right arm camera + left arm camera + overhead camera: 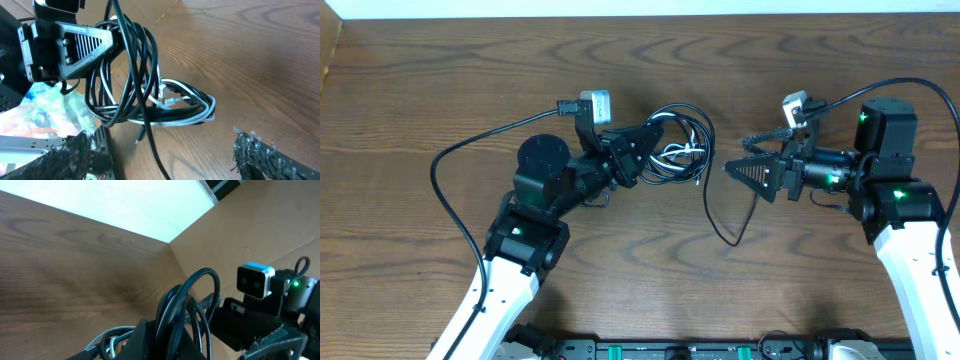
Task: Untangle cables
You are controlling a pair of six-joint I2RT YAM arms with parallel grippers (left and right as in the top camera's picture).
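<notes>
From overhead, the left gripper (655,135) covers part of the tangle of thin black and whitish cables (680,150), so which strands sit between its jaws cannot be made out there, and any plug tips are too small to tell. One loose black cord (730,243) passes under the right gripper (735,158), its end hidden. In the left wrist view the cables and the gripper's own fingers run off the bottom edge. In the right wrist view both rough black fingers (270,155) are cut by the bottom edge, a black strand leaves the picture at top and bottom, and a blurred colourful patch (40,112) at left cannot be identified.
</notes>
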